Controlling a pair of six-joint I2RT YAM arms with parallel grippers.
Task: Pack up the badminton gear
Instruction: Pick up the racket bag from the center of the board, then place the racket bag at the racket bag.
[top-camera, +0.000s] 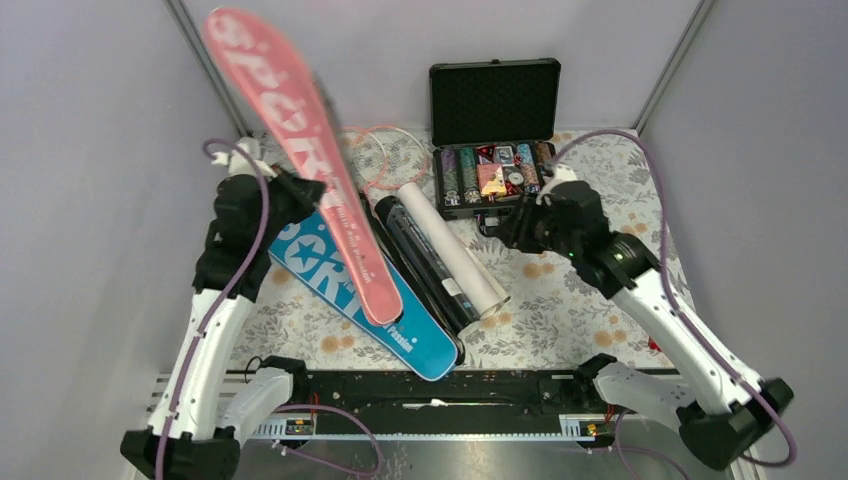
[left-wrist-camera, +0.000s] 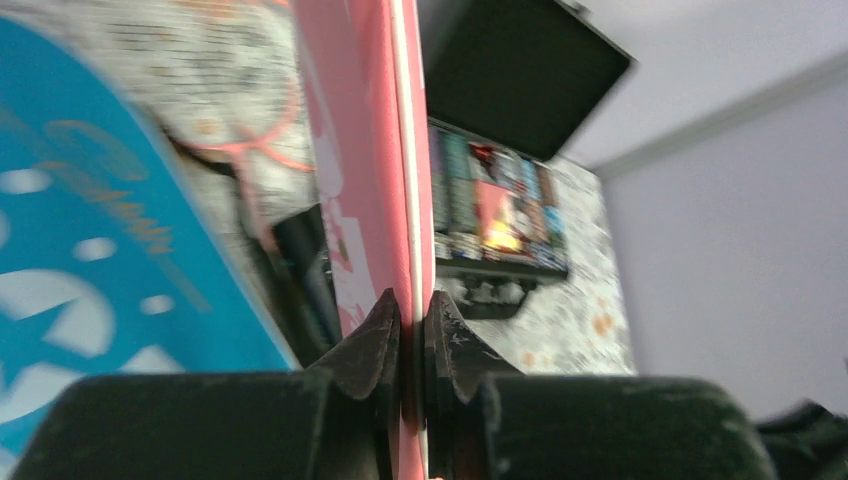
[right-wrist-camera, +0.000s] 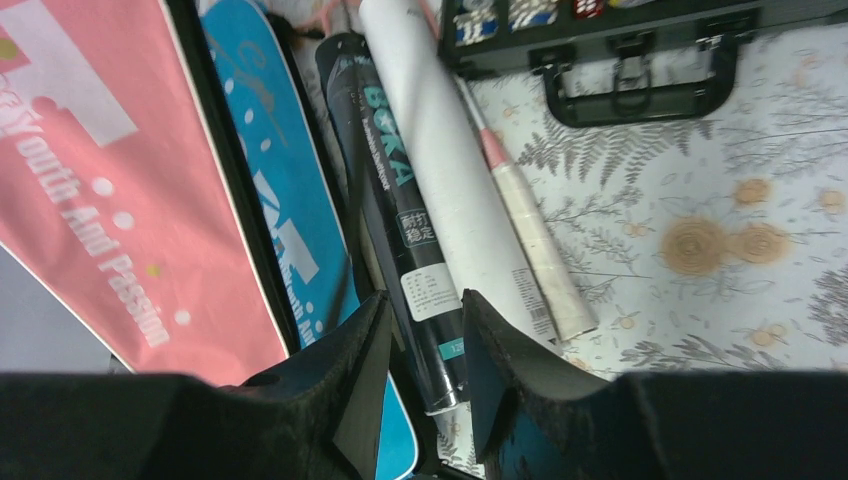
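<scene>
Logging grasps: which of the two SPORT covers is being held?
The pink cover, clamped by the left gripper; the blue cover lies ungripped beneath it.

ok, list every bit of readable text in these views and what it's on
"SPORT": pink racket cover, big white letters.
"Youth And Passion": same cover, smaller white print.
"PORT": blue racket cover, first letter hidden.
"BOKA": dark tube, teal letters, probably.
"耐打 稳定": white print above the white label on that tube.
Unreadable: the label's fine print, the barcode print on the white tube, anything in the poker chip case.
</scene>
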